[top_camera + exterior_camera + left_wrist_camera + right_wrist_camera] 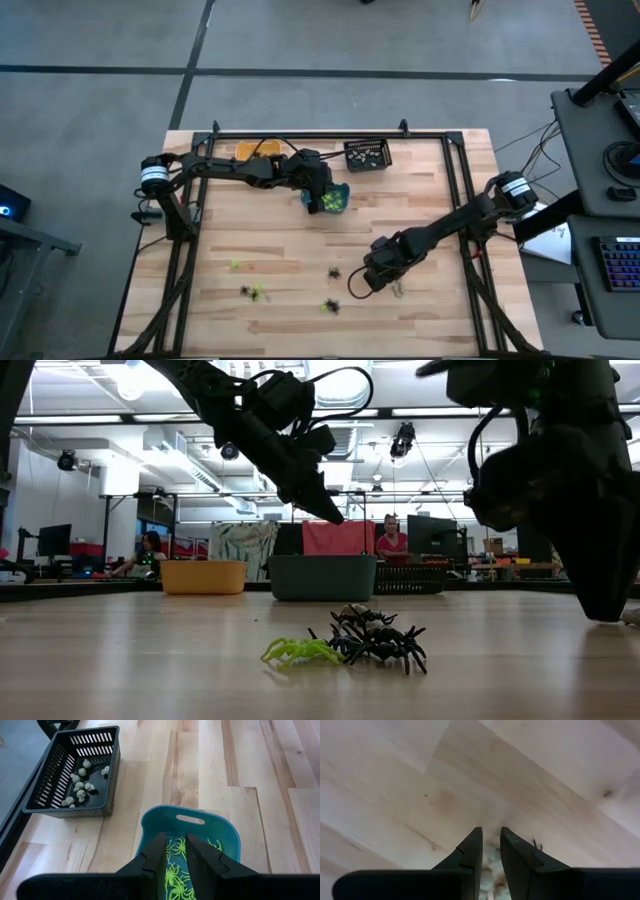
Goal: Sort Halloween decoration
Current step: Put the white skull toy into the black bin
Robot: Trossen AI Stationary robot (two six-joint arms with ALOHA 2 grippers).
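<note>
My right gripper is down at the table near its near edge, fingers close together beside pale grey-white trinkets; the low view shows its fingertip at the wood. My left gripper hovers over the teal bin, fingers a narrow gap apart and holding nothing I can see. Lime green spiders lie in that bin. On the table lie loose spiders: a green and black cluster, also seen from above, a black one, a green one and a pair. My right gripper has nothing between its two fingers, coming from above and slanting down. The trinkets lie on the table, seen through the gap. The fingertips are at the table top.
An orange bin and a black basket holding pale trinkets stand along the far edge. A dark metal frame borders the table. Bare wood lies between the bins and the loose spiders. People sit in the room beyond.
</note>
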